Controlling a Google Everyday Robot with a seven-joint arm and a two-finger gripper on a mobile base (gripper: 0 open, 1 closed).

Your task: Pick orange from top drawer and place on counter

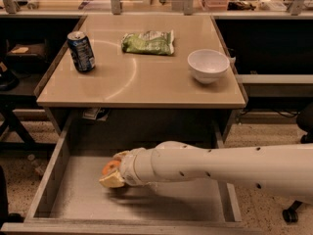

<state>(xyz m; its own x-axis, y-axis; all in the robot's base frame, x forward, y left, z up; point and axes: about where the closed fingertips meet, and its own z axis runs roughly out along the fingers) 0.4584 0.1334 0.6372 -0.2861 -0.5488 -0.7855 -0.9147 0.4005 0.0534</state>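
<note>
The top drawer [73, 199] is pulled open below the counter [142, 77]. My white arm reaches in from the right, and the gripper [112, 170] is low inside the drawer, left of its middle. The orange [110, 167] sits between the pale yellow fingers [111, 181], which are closed around it. Only a small part of the orange shows; the rest is hidden by the fingers and the wrist. I cannot tell whether the orange is off the drawer bottom.
On the counter stand a blue soda can [81, 51] at the left, a green snack bag [147, 42] at the back middle and a white bowl [208, 65] at the right. Drawer walls [53, 170] flank the gripper. Dark shelves stand on both sides.
</note>
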